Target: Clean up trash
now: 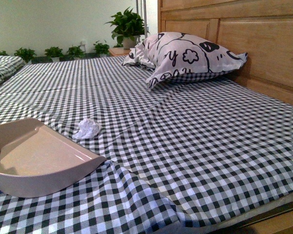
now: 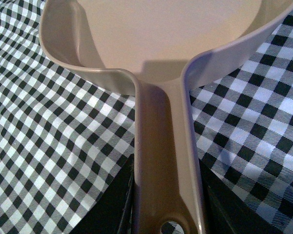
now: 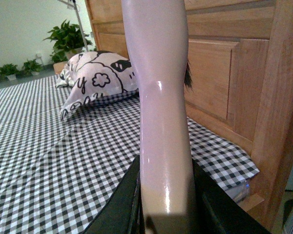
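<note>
The trash (image 1: 87, 128), a small crumpled white wad, lies on the checked bedsheet just beyond the open mouth of the beige dustpan (image 1: 36, 161). The dustpan rests on the sheet at the front left. My left gripper (image 2: 167, 204) is shut on the dustpan handle (image 2: 162, 146); the pan's inside (image 2: 176, 29) looks empty. My right gripper (image 3: 165, 195) is shut on the pale brush handle (image 3: 161, 97), held upright above the bed near the headboard. The brush's dark bristles (image 3: 188, 75) barely show behind the handle. Neither gripper shows in the front view.
A large patterned white pillow (image 1: 183, 56) lies at the head of the bed against the wooden headboard (image 1: 254, 39). The sheet is rucked up by the dustpan's front corner (image 1: 122, 180). Potted plants (image 1: 126, 24) stand beyond the bed. The bed's edge (image 1: 263, 214) runs at the front right.
</note>
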Available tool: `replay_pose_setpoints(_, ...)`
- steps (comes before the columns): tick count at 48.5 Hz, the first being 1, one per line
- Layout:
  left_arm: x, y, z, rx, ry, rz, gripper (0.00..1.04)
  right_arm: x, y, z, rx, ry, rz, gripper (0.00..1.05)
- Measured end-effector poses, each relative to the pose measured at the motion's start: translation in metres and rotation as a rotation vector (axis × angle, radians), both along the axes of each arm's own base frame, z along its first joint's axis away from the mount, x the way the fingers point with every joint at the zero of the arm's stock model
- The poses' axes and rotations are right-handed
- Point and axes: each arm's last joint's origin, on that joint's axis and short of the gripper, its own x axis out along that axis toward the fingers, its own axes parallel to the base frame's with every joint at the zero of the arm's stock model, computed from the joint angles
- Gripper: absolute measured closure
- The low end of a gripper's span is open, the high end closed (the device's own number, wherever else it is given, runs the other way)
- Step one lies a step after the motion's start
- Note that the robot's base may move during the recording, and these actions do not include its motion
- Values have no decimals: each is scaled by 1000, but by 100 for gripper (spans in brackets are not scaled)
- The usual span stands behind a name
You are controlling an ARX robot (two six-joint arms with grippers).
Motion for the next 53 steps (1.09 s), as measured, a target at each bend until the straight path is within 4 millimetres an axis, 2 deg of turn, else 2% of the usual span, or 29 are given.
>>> replay_pose_setpoints(27,-1,3,-6,2,37,-9,77,0,0,0,0,0,0,84)
replay_pose_setpoints(33,-1,4,-6,3,37,-9,77,10,3,5,-74,243,147,84)
replay_pose_setpoints(36,-1,4,-6,3,37,-9,77,29,16,8,-130,380,296,84)
replay_pose_setpoints(41,-1,4,-6,5,36,-11,77,74,45,13,-225,385,408,84)
replay_pose_setpoints(46,-1,4,-6,5,36,-11,77,121,76,9,-309,403,463,84)
replay_pose_setpoints(53,-1,4,-6,5,36,-11,77,163,111,-5,-369,449,508,84)
